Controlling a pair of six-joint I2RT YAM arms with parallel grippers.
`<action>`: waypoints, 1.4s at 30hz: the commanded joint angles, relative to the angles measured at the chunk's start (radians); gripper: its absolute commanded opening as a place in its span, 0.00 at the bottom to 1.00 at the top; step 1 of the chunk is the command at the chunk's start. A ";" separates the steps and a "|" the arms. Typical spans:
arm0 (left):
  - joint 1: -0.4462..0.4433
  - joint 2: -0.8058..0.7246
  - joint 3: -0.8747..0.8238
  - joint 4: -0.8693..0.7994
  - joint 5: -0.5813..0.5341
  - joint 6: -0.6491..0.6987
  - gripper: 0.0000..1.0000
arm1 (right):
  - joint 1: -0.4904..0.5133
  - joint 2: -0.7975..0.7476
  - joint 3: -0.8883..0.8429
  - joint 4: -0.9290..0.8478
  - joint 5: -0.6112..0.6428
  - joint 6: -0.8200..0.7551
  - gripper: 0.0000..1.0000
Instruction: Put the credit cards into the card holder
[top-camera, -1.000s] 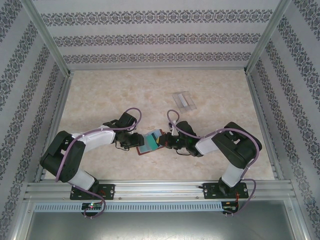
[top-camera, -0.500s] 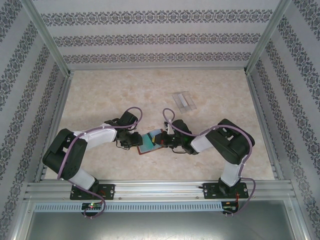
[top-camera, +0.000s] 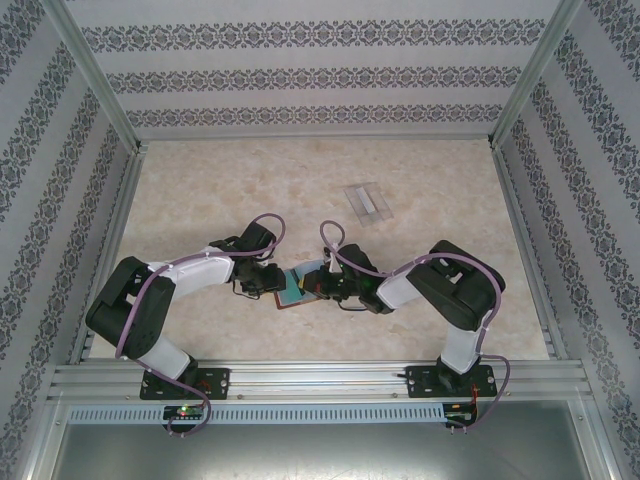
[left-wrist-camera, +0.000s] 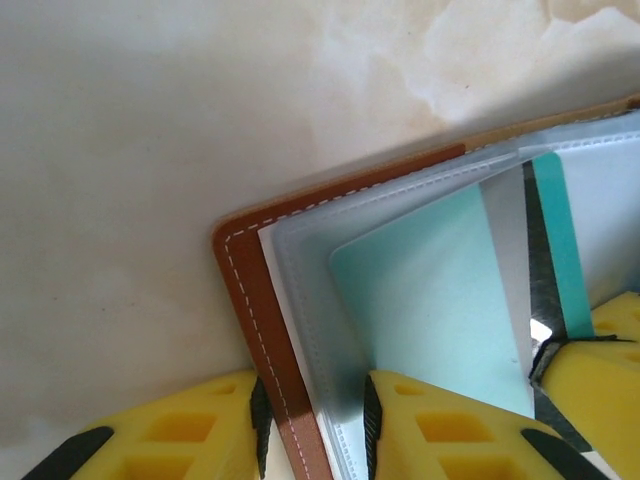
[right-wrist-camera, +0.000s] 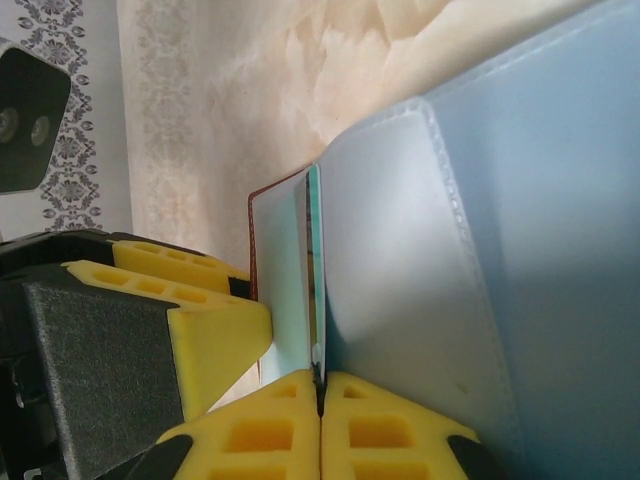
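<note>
- Left wrist view is showing the left gripper (left-wrist-camera: 315, 415) clamping down on the left edge of the card holder (left-wrist-camera: 245, 290). The brown stitched cover and the rim of a clear sleeve (left-wrist-camera: 300, 260) are sitting between its yellow fingers (left-wrist-camera: 180, 435).
- Just to the right of those jaws, a teal credit card (left-wrist-camera: 430, 300) is lying part-way inside that sleeve, with its face turned up toward the camera.
- Right wrist view is showing the right gripper (right-wrist-camera: 320, 388) pressing its jaws all but together on the thin edge of the teal card (here the card is appearing edge-on, as a narrow strip). A larger clear sleeve flap (right-wrist-camera: 420, 260) is bulging out on the card's other side.
- One finger of the left gripper is showing beside the brown cover in the right wrist view, so the two grippers are working close together from opposite sides of the holder.
- Top external view is showing the holder lying open on the table (top-camera: 200, 200), toward the near side and about midway between left and right.
- The left arm (top-camera: 180, 275) is reaching in from the left and the right arm (top-camera: 440, 285) from the right.
- A clear plastic case (top-camera: 368, 203) is lying farther back and to the right, well apart from the holder and both grippers.
</note>
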 joint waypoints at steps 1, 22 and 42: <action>-0.031 0.033 0.008 0.121 0.013 0.011 0.33 | 0.028 -0.018 0.002 -0.053 0.014 -0.005 0.18; -0.014 0.004 -0.036 0.169 0.053 0.024 0.29 | 0.024 -0.139 0.072 -0.359 0.120 -0.175 0.17; -0.014 -0.038 -0.053 0.187 0.047 0.009 0.38 | 0.071 -0.045 0.158 -0.397 0.056 -0.178 0.05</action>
